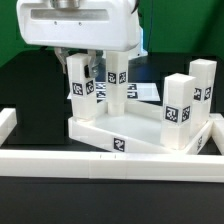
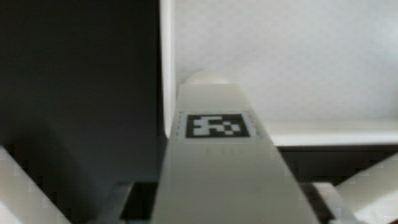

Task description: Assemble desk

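Standing upright in the panel (image 1: 120,135), four tagged legs rise from its corners: one at the exterior view's near left (image 1: 80,90), one behind it (image 1: 117,80), one at the near right (image 1: 179,108), and one at the far right (image 1: 203,88). The panel lies flat on the black table (image 1: 35,90), its front edge against the long border bar (image 1: 100,162) that runs across the foreground; a second bar (image 1: 8,122) shows at the exterior view's left. A tag shows on the panel's front wall.

The gripper (image 1: 88,68) hangs over the left pair of legs, its white housing filling the top of the exterior view. Its pale grey fingers (image 1: 96,70) reach down beside the top of the near left leg. In the wrist view that leg (image 2: 221,150) runs up the middle with its tag facing the camera, the panel's floor (image 2: 294,70) pale behind it, and the fingers (image 2: 36,190) sit at either side of the leg with their black pads against it. They clamp the leg.

Behind the desk, the marker board (image 1: 148,92) lies flat on the table.
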`<act>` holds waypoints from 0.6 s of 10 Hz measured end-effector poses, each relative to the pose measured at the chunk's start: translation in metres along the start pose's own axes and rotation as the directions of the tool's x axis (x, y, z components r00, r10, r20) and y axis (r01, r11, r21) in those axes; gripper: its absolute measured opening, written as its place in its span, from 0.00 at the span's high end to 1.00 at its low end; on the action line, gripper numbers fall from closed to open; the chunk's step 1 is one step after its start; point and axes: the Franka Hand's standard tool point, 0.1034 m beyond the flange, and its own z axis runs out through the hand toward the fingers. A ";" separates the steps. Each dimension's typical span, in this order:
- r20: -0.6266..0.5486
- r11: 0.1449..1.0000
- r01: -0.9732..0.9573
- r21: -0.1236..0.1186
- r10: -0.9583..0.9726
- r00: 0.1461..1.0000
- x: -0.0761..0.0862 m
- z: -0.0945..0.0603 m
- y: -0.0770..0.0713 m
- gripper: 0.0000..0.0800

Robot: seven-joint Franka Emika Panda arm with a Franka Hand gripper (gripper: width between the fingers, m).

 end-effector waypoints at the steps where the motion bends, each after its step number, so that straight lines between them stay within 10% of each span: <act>1: 0.001 0.996 -0.089 0.002 0.089 0.996 0.000 0.000 0.000 0.64; 6: 0.005 0.905 -0.426 0.010 0.426 0.905 0.000 0.000 -0.001 0.64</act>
